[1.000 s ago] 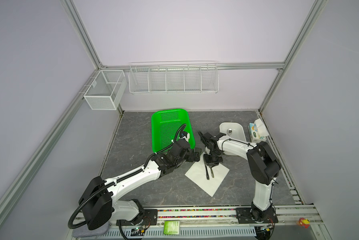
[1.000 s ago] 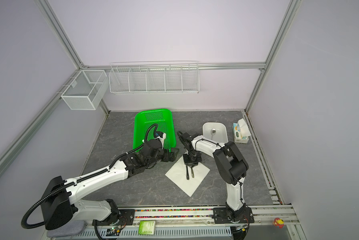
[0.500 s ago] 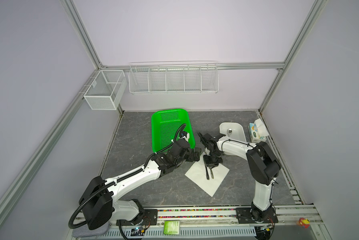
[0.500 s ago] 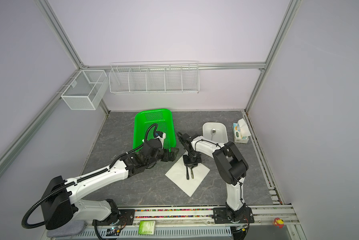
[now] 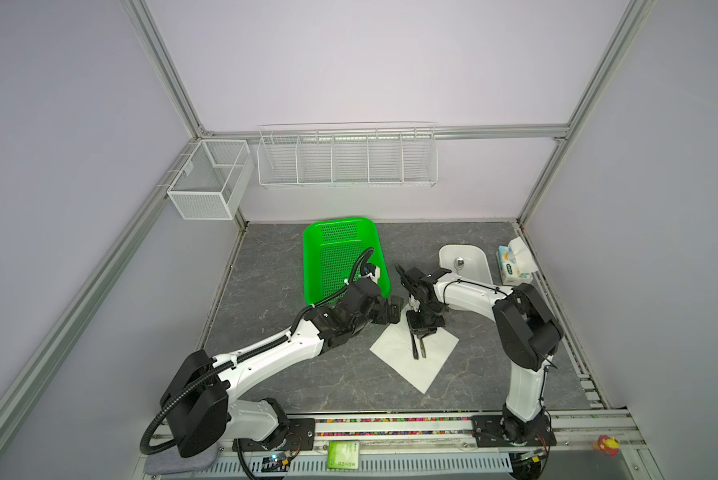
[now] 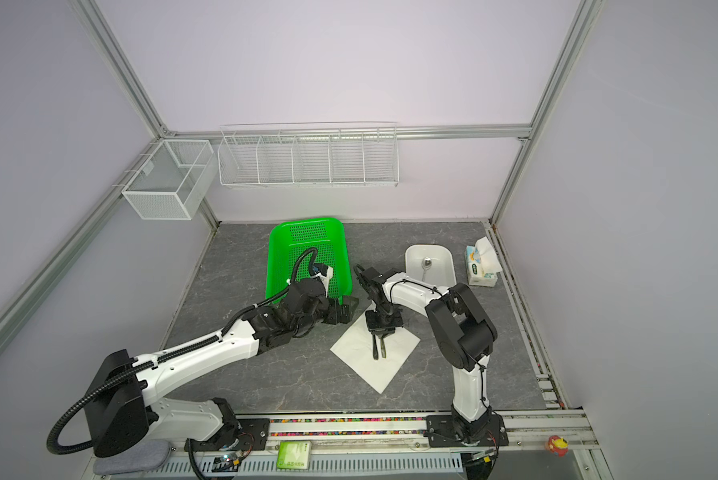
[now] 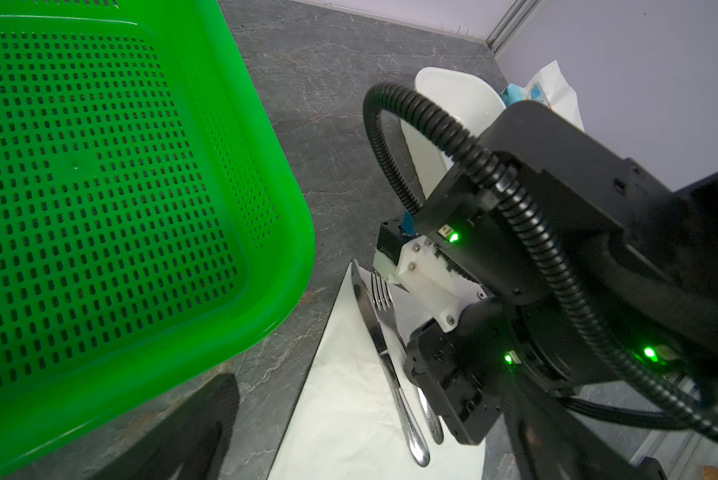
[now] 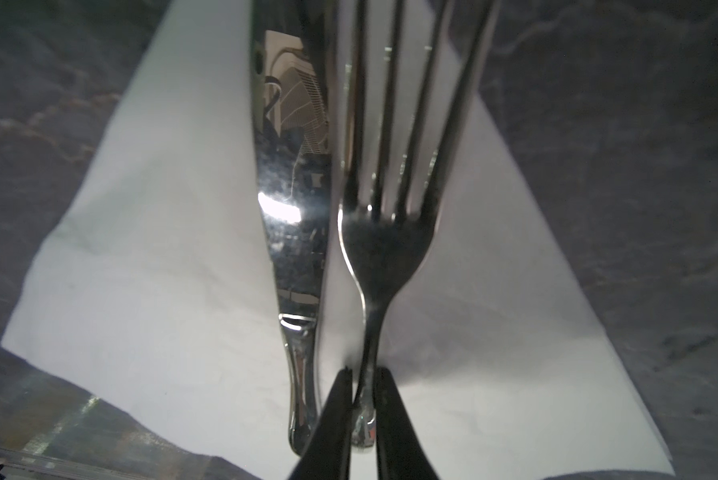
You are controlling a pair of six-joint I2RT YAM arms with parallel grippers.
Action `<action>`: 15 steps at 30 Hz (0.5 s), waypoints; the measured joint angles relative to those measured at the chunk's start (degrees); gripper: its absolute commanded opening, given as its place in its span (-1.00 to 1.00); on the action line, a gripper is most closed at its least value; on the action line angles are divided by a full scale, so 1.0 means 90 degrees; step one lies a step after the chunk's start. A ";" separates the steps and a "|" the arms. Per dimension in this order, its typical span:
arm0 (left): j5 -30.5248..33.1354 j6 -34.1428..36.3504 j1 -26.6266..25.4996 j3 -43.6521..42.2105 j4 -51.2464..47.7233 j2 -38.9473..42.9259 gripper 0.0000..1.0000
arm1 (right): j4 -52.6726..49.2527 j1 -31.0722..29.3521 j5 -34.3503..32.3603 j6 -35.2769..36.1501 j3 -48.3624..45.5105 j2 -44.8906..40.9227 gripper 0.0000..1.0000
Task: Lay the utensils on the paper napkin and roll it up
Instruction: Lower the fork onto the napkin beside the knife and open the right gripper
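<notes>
The left arm [image 5: 274, 353] is stretched out long and low over the table [image 5: 286, 270]. At its end, the left gripper [image 5: 392, 311] is held between the green basket [image 5: 336, 232] and the far corner of the paper napkin [image 5: 394, 355], just beside both. Its jaws are spread wide and nothing is held in them.

The paper napkin is laid flat in the middle of the table, turned like a diamond. It is thin and soft, so it is likely to be light, easy to crumple and easy to tear. It is best taken by a corner or an edge and pulled gently.

Two of the utensils are seen on the napkin, side by side and close together: the knife [image 8: 295, 216] on the left and the fork [image 8: 386, 249] on the right. They are hard, smooth and shiny, so they can be expected to slip. The thin handle is the best place for them to be gripped.

The fork's handle is between the jaws of the right gripper [image 8: 363, 374], nearly closed around it, with the handle's end sticking out past them. Whether the fork is fully down on the paper cannot be told. The right arm [image 5: 469, 293] is bent at the elbow and folded back to the middle, with the wrist pointed down.

Further right, the spoon [image 6: 426, 262] is seen in the white dish [image 6: 442, 268], well apart from the napkin. It has yet to be brought over.
</notes>
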State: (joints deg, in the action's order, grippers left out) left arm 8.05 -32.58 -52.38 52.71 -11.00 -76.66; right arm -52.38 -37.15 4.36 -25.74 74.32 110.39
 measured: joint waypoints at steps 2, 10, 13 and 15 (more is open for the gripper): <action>0.0000 0.0000 0.0000 0.0000 0.0000 0.0000 0.98 | 0.0007 -0.0005 0.0005 0.0000 0.0000 0.0000 -0.67; -0.0046 0.0000 0.0000 0.0000 0.0000 -0.0022 0.98 | 0.0051 -0.0010 0.0022 0.0000 0.0000 0.0000 -0.66; -0.0049 0.0000 0.0000 0.0000 -0.0002 -0.0032 0.98 | 0.0046 -0.0010 0.0019 0.0005 0.0000 -0.0002 -0.62; -0.0049 0.0002 0.0000 0.0000 0.0000 -0.0039 0.98 | 0.0041 -0.0010 0.0019 0.0000 0.0000 -0.0002 -0.55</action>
State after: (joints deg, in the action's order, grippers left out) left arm 7.62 -32.56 -52.38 52.71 -11.00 -77.01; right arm -52.01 -37.23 4.54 -25.74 74.32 110.37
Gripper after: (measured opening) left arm 0.992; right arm 0.202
